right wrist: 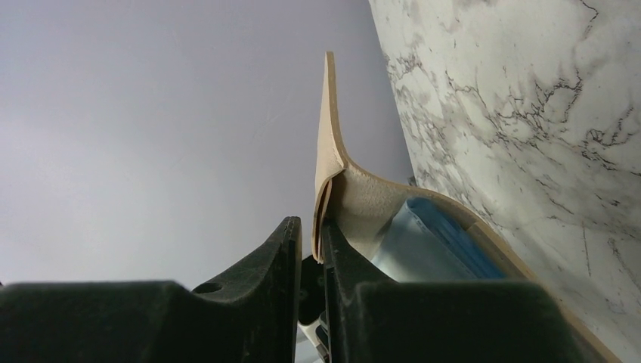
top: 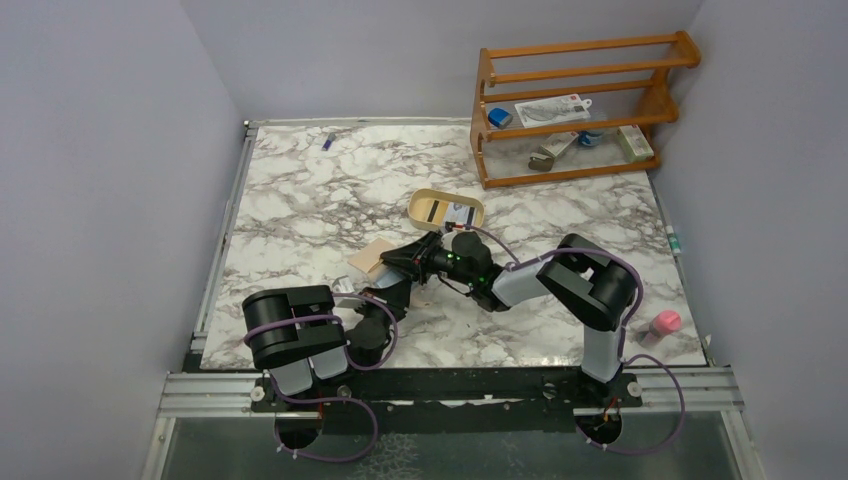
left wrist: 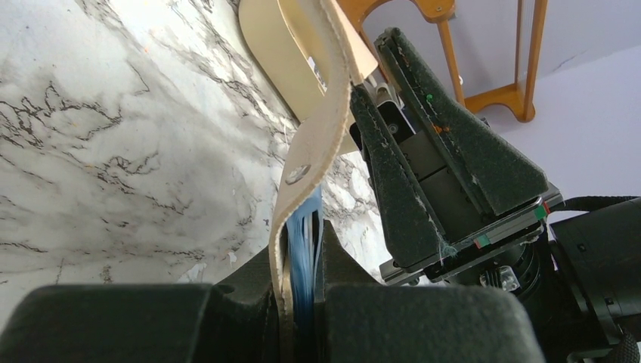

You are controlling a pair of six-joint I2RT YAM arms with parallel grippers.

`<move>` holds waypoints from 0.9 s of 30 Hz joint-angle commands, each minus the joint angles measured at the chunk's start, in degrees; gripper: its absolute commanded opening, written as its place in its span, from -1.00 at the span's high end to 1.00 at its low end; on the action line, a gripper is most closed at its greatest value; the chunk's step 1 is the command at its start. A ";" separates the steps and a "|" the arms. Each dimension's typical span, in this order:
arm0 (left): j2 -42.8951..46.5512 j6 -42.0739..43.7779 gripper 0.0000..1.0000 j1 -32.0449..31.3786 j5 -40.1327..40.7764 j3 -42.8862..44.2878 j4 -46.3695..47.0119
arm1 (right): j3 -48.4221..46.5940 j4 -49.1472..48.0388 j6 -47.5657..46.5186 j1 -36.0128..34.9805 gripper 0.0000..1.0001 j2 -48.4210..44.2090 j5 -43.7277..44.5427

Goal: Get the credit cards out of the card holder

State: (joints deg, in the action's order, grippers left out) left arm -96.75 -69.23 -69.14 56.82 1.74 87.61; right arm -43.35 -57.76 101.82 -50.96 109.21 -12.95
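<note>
**Spotter:** Two grips on it?

**Operator:** Just one. The soft tan folding card holder (right wrist: 363,197) was held over the middle of the white marbled table (top: 300,200). My left gripper (left wrist: 302,287) was clamped on its body, with the thin pale-blue plastic credit cards (left wrist: 304,242) inside. My right gripper (right wrist: 311,234) was open around the flap's edge.

**Spotter:** Handling?

**Operator:** Light and floppy, I judged. The cards looked stiff and slick, so I'd take their exposed edge.

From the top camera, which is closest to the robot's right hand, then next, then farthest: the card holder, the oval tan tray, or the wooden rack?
1. card holder: between the right hand's open fingers, at the middle of the table.
2. oval tan tray: a little way behind the hand.
3. wooden rack: far off at the back right corner.
</note>
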 commanded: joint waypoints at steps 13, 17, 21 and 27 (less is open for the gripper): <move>0.67 0.24 1.00 -0.60 0.56 -1.22 14.91 | -2.33 -0.23 -0.26 -0.74 0.98 1.16 -1.18; 0.81 0.03 1.00 -0.64 1.19 -1.45 14.95 | -1.77 -0.79 0.01 -0.79 0.99 0.95 -1.56; 1.37 -0.52 1.00 -0.07 1.97 -1.52 14.92 | 0.20 -1.83 0.48 -0.79 0.99 -0.42 -1.82; 2.30 -1.78 1.00 0.97 2.75 -3.92 14.88 | 2.89 -2.34 0.32 -0.76 0.98 -2.84 -2.39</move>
State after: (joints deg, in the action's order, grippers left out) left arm -95.92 -69.91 -68.97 57.52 1.06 87.61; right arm -42.41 -58.08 102.04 -51.24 108.92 -13.65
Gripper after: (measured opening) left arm 0.090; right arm 0.016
